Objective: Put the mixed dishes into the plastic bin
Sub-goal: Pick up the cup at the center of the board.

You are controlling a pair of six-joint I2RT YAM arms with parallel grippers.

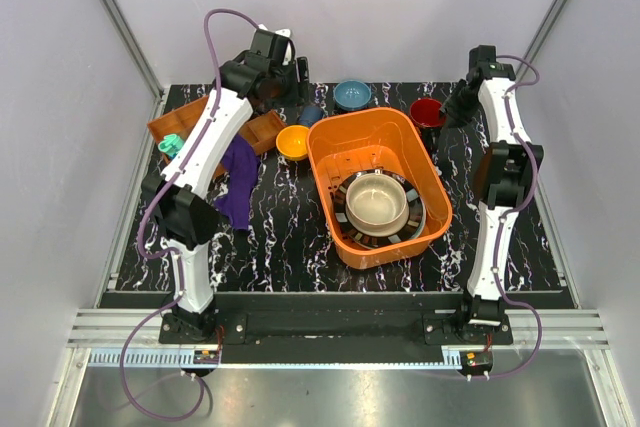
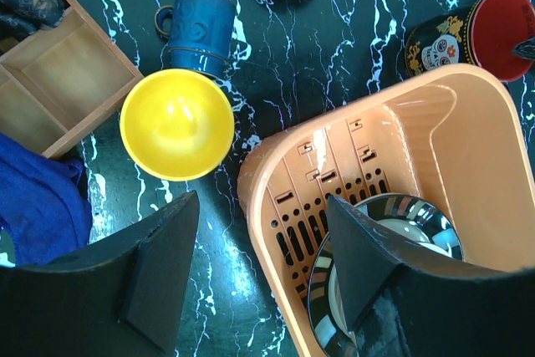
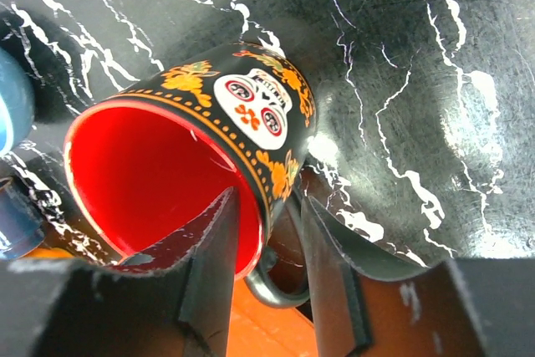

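The right claw (image 3: 266, 202) stands over the skull mug (image 3: 251, 114), black with orange flowers outside and glossy red inside. One finger is down inside the mouth, the other is outside the wall, and the rim sits between them. The jaws are only partly apart. Whether the pads already press on the wall I cannot tell, as a sliver of gap seems to show on the outer side. The mug's handle (image 3: 272, 290) lies right below the claw, in the same slot as the wall, and could foul the outer finger.

The mug looks like glazed ceramic: stiff, fairly heavy for a pinch on one wall, slick and easy to chip. A hold on the rim wall just clear of the handle seems soundest (a pinch on the glaze may let it swing).

The orange bin (image 1: 340, 137) stands just beside this claw on the left-arm side, with a beige bowl (image 1: 377, 202) on a striped-rim plate (image 1: 350, 227) inside it.

The left claw (image 2: 261, 206) hangs partly open and empty. The bin's corner is under it, a yellow bowl (image 2: 176, 123) is just ahead to one side, and a blue mug (image 2: 198, 31) is beyond on the counter (image 2: 334, 56).
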